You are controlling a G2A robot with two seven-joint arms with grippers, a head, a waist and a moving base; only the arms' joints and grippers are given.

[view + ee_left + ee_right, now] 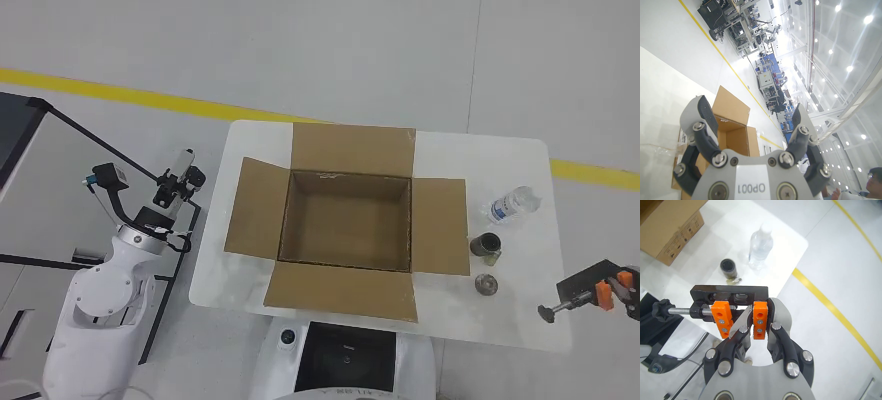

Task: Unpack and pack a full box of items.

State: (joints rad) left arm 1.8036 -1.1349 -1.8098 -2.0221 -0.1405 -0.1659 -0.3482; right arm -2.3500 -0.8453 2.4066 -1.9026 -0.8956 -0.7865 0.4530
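- The fingers [780, 315] of the right gripper [758, 321] are pressed together on one orange pad of a black metal screw clamp [728, 292], held at the edge of the white table [500, 330], at four o'clock from the open brown cardboard box [347, 220].
- The left gripper [753, 115], fingers spread wide with nothing between them, sits at nine o'clock of the box.
- The box is empty; a clear plastic bottle [514, 205] stands at its three o'clock.
- Gripped off-centre, the clamp could swing; best carried level and slowly, released only once resting.
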